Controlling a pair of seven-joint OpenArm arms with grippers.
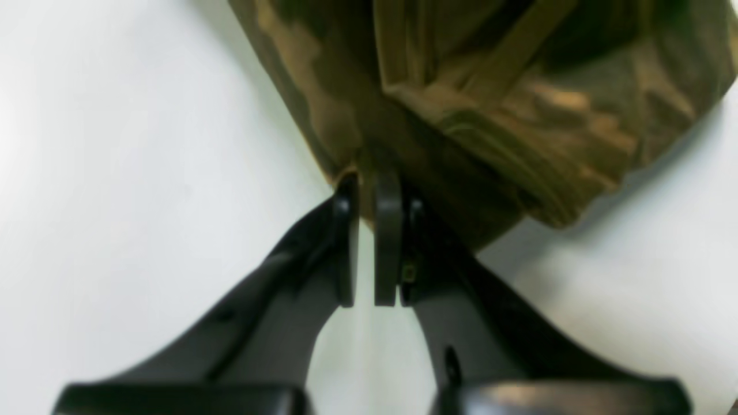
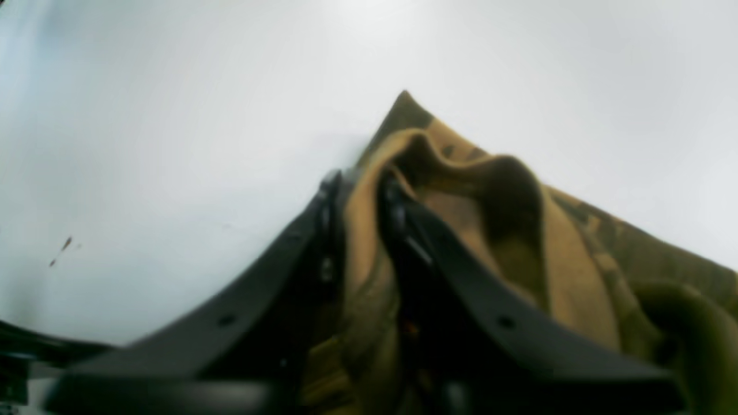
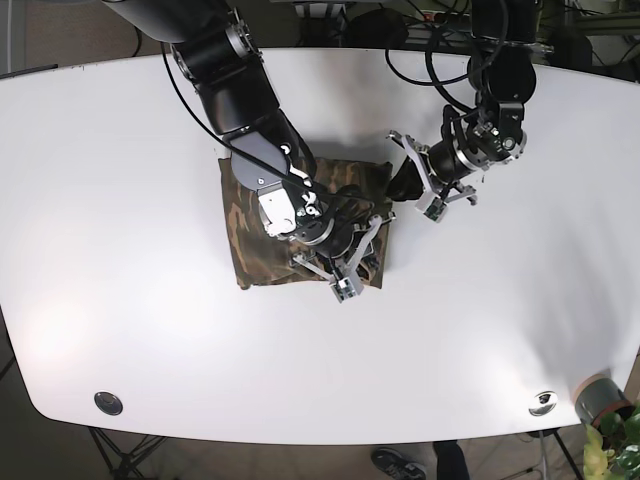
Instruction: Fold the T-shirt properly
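My right hand is clamped on a bunched fold of the T-shirt, which lies as a compact, rumpled block mid-bench. Judging by that shape, most folds are done; one last fold or a tidy-up remains. Farther off, my left hand sits at the shirt's corner, nearly closed, though whether it pinches cloth I cannot tell.

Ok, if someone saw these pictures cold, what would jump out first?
The camouflage-patterned brown and green T-shirt, bunched into a rough rectangle mid-table on the white oval table. Next, the right gripper, clamped on a fold of its cloth, and the left gripper, nearly closed at the shirt's edge.
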